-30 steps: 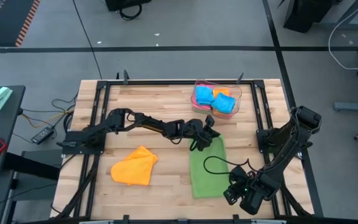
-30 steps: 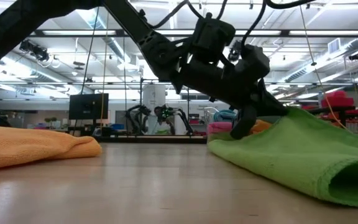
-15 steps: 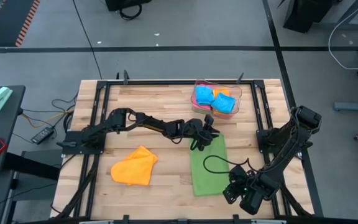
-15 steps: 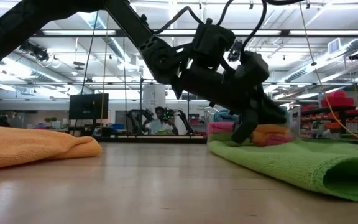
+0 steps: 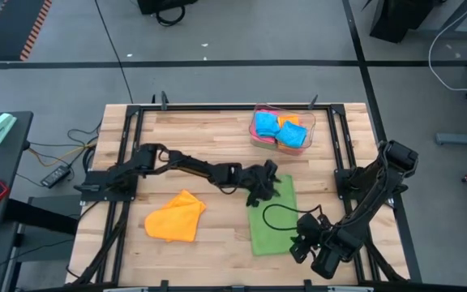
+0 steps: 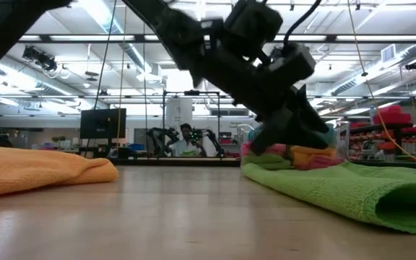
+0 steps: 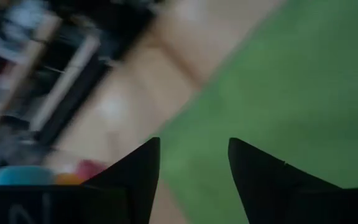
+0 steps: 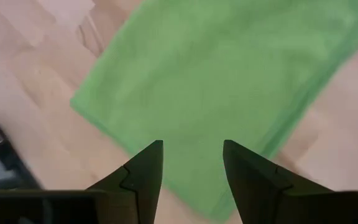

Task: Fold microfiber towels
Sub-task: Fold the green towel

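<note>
Green towel (image 5: 272, 217): folded into a long strip, flat on the wooden table (image 5: 217, 130), right of centre, long axis running from mid-table toward the near edge. Orange towel (image 5: 176, 216): loosely folded, lying left of the green one, well apart from it, nearer the left side. Clear plastic tray (image 5: 283, 130) at the far edge, right of centre: holds sky-blue, orange and pink cloths, crumpled.

Left gripper (image 5: 267, 188): reaching in from the left side, positioned over the far end of the green towel; fingers (image 7: 138, 171) parted, nothing between them, green fabric visible through the gap in the wrist view. Low view: gripper (image 6: 280, 130) just above the cloth.

Right gripper (image 5: 300, 245): near the near right corner, beside the near end of the green towel; fingers (image 8: 143, 171) spread, holding nothing, green fabric below.
</note>
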`<state>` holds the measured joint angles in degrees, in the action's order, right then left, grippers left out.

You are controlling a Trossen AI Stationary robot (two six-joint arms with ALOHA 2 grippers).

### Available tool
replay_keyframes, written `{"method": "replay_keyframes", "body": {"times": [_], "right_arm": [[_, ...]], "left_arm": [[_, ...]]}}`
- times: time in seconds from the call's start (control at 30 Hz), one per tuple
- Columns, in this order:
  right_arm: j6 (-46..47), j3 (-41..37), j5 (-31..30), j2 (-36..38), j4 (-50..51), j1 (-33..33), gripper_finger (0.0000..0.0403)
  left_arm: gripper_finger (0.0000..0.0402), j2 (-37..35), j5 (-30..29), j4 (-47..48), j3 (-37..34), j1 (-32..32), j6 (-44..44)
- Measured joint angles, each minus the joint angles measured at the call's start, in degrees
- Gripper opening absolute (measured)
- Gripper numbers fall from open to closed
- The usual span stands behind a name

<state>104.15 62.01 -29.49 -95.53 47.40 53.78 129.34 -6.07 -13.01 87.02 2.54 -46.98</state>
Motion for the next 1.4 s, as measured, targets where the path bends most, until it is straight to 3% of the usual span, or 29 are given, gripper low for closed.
{"method": "replay_keyframes", "body": {"times": [0.27, 0.53, 0.77, 1.03, 1.13, 1.4], "right_arm": [[-12.6, -4.1, -6.3, -0.6, -2.5, -0.1, 0.0177], [-25.9, -11.9, -6.5, -0.6, -15.4, -0.1, 0.0177], [-37.9, -12.8, -5.5, -0.6, -18.3, 0.6, 0.0177], [-43.5, -11.9, 7.3, -0.6, -15.4, 2.0, 0.0177], [-49.8, -11.5, 10.1, -0.6, -14.7, 2.4, 0.0177], [-70.0, -7.0, 6.5, -0.6, -10.2, 3.5, 0.0177]], "left_arm": [[0.0167, -1.8, 0.4, 17.5, 0.0, 4.1, 2.5], [0.0147, -3.9, 0.9, 27.5, 0.0, 9.5, 2.9], [0.0136, -8.1, 1.2, 27.9, 0.0, 14.1, 5.3], [0.0138, -9.1, 3.0, 29.0, 0.0, 17.8, 13.9], [0.0138, -8.7, 3.1, 29.0, 0.0, 18.9, 14.8], [0.0125, -8.7, 2.7, 28.0, 0.0, 20.7, 18.3]]}}
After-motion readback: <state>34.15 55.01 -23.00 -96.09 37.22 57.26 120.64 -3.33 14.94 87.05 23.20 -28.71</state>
